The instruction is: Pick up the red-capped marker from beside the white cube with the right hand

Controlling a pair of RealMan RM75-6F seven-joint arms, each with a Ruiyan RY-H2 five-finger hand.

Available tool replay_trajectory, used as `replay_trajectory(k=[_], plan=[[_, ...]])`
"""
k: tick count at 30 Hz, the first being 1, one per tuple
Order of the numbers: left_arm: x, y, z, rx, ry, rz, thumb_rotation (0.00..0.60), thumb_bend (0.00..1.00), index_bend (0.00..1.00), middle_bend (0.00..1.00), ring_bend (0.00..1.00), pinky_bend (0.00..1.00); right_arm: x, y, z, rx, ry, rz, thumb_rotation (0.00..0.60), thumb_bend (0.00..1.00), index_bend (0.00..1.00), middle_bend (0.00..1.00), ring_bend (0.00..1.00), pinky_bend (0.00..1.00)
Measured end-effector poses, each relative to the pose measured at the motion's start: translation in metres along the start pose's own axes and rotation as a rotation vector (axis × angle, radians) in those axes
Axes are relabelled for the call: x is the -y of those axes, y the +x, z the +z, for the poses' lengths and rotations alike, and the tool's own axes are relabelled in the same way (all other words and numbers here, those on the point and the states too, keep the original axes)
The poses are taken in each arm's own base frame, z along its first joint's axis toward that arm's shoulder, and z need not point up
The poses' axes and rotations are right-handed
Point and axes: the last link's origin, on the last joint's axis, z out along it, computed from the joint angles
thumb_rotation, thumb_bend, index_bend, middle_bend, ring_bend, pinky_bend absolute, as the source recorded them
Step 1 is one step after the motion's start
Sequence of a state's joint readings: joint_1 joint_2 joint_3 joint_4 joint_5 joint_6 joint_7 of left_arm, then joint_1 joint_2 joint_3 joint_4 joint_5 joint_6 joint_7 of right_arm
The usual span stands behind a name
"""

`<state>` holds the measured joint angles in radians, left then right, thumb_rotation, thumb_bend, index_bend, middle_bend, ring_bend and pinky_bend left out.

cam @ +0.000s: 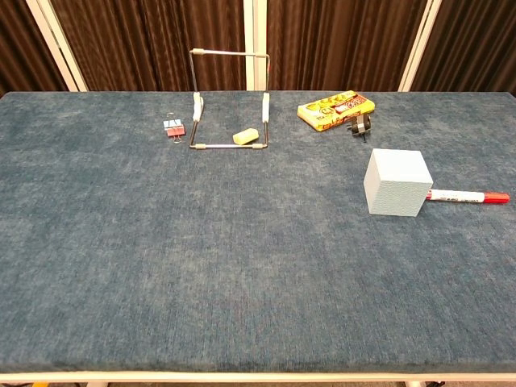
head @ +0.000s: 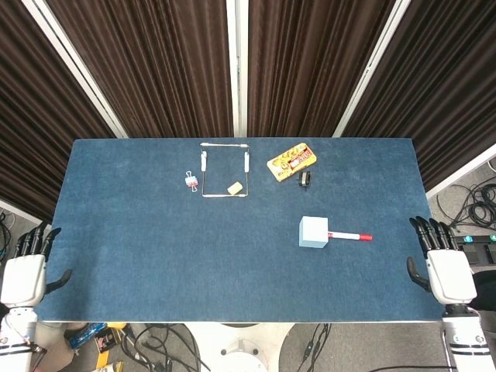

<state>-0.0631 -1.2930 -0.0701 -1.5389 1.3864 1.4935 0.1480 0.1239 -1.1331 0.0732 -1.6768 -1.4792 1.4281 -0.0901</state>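
A white marker with a red cap [head: 351,235] [cam: 468,196] lies flat on the blue table, its cap pointing right, its other end touching the white cube [head: 313,232] [cam: 397,183]. My right hand [head: 443,267] hangs off the table's right edge, well to the right of the marker, fingers apart and holding nothing. My left hand [head: 25,267] sits off the left edge, also open and empty. Neither hand shows in the chest view.
A metal wire frame [head: 225,172] with a yellow eraser [head: 234,187] inside it stands at the back middle. A binder clip [head: 190,180] lies to its left. A yellow box [head: 291,161] and a small black clip [head: 304,179] lie behind the cube.
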Motion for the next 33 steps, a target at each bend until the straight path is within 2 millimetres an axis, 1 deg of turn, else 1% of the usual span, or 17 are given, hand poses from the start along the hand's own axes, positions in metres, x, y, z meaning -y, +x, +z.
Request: replay_trajectory(k=[2,4,7,11,14,18,20,27,30,33], plan=[[-0.001,0.001,0.001,-0.004,-0.005,-0.001,0.6,0.26,0.19,0.12,0.09,0.11,0.001,-0.002,0.004,0.007,0.0,-0.012,0.6,0.26,0.0,0.13,0.0,0.0],[-0.002,0.002,0.002,-0.007,-0.007,-0.002,0.6,0.26,0.19,0.12,0.09,0.11,0.004,-0.005,0.011,0.018,0.005,-0.026,0.6,0.22,0.0,0.15,0.0,0.0],[-0.002,0.002,0.002,-0.008,-0.008,-0.002,0.6,0.26,0.19,0.12,0.09,0.11,0.009,-0.014,0.024,0.044,0.014,-0.046,0.6,0.21,0.01,0.19,0.0,0.0],[-0.001,0.002,0.002,-0.005,-0.005,-0.001,0.6,0.26,0.19,0.12,0.09,0.11,0.016,-0.027,0.045,0.082,0.031,-0.081,0.6,0.2,0.1,0.24,0.0,0.0],[0.0,0.002,0.002,-0.005,-0.005,-0.001,0.6,0.26,0.19,0.12,0.09,0.11,0.021,-0.041,0.063,0.118,0.041,-0.114,0.6,0.2,0.13,0.26,0.0,0.0],[0.001,0.001,0.001,0.002,0.002,-0.001,0.6,0.26,0.19,0.12,0.09,0.11,0.03,-0.061,0.086,0.16,0.051,-0.156,0.6,0.15,0.16,0.3,0.0,0.0],[0.002,0.001,0.001,0.005,0.005,-0.002,0.6,0.26,0.19,0.12,0.09,0.11,0.033,-0.07,0.093,0.166,0.052,-0.17,0.6,0.13,0.2,0.33,0.0,0.0],[0.002,0.001,0.002,0.012,0.007,0.001,0.6,0.26,0.19,0.12,0.09,0.11,0.045,-0.104,0.115,0.192,0.056,-0.212,0.6,0.14,0.35,0.4,0.04,0.03],[0.002,0.001,0.003,0.014,0.008,0.0,0.6,0.26,0.19,0.12,0.09,0.11,0.05,-0.115,0.121,0.201,0.06,-0.226,0.6,0.18,0.38,0.43,0.06,0.04],[0.003,0.001,0.002,0.018,0.009,-0.001,0.6,0.26,0.19,0.12,0.09,0.11,0.053,-0.125,0.124,0.211,0.063,-0.234,0.6,0.18,0.4,0.46,0.08,0.04]])
